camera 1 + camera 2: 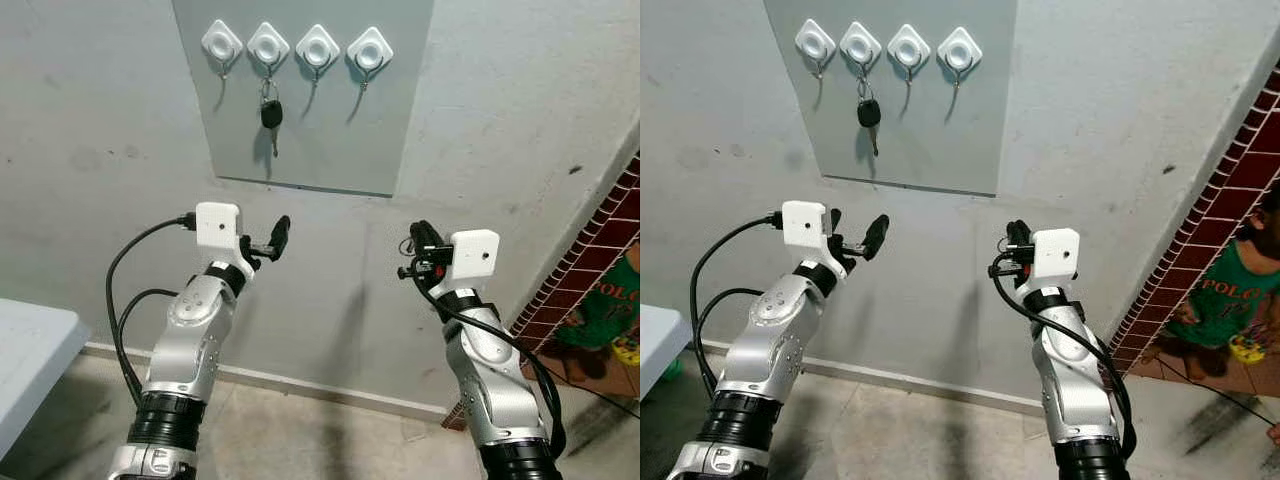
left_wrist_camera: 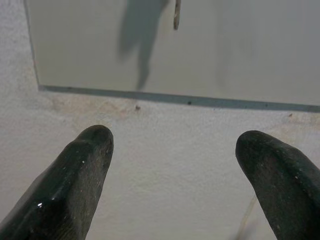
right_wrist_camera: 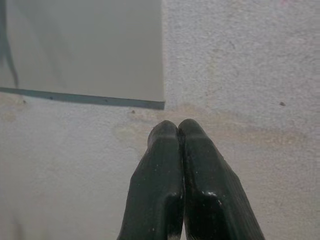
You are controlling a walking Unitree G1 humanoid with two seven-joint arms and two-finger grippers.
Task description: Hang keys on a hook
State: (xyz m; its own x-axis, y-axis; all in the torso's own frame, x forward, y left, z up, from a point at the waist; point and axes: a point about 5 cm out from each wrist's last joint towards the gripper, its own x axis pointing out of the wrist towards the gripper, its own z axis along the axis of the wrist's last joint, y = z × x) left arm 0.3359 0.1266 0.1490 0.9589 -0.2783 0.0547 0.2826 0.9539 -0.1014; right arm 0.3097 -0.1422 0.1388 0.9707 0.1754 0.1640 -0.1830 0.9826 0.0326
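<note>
While both arms are raised toward a pale, rough wall [image 1: 520, 120], the key [image 1: 271, 112] hangs on the second hook from the left [image 1: 268, 45] of a row of four white diamond-shaped hooks, all fixed along the top of a grey panel [image 1: 330, 130] mounted on that wall. The key has a black head and a short metal blade pointing down, and it throws a faint shadow on the panel; the other three hooks, namely the first hook [image 1: 222, 42], the third hook [image 1: 317, 46] and the fourth hook [image 1: 369, 48], carry nothing. The left gripper [image 1: 268, 242] is held below the panel's lower edge and a little to the left of the key, its two black fingers [image 2: 75, 180] spread wide apart with bare wall between them, touching nothing. The right gripper [image 1: 418, 250] sits at about the same height, below the panel's lower right corner, with its fingers [image 3: 165, 170] pressed together and nothing between them. A black cable [image 1: 125, 290] loops from the left wrist down along the silver forearm. At the lower left the corner of a white table [image 1: 25, 350] shows, and at the far right, beside a red brick-patterned edge [image 1: 1200, 230], a person in a green shirt [image 1: 1225, 295] stands on the floor.
</note>
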